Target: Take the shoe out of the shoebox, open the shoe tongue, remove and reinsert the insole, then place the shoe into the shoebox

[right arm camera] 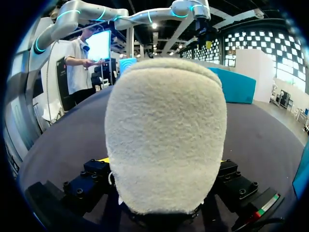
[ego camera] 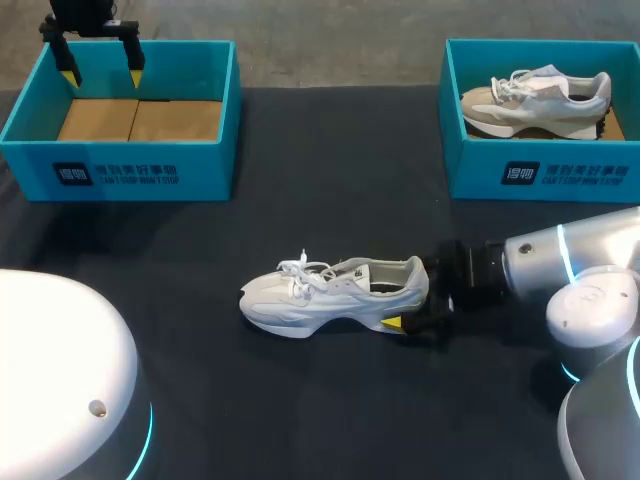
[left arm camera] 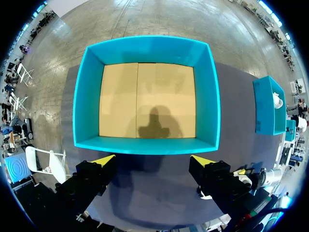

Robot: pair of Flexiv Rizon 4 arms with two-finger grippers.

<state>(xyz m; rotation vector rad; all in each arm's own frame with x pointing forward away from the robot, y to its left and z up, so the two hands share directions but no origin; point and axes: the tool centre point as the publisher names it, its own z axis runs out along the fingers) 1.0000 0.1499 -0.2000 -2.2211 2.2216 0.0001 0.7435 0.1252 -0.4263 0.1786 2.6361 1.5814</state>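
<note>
So everything sits on a big dark cloth-covered table [ego camera: 330,230]. Two open teal cardboard shoeboxes stand along its far side. The left shoebox [ego camera: 130,172] shows only its plain brown cardboard floor, and the right shoebox [ego camera: 540,178] has a beige and white sneaker [ego camera: 535,98] lying in it with the toe pointing left. The one we actually care about, the white lace-up running shoe [ego camera: 320,295], is out of the box. It stands on its sole near the middle of the table, toe to the left and heel to the right, well apart from both boxes. The right gripper [ego camera: 412,305] comes in low from the right and its fingers pinch the fuzzy heel from both sides; in the right wrist view that heel fills the gap between them. The left gripper [ego camera: 100,62] hangs above the far side of the left shoebox, fingers spread wide with nothing between them
</note>
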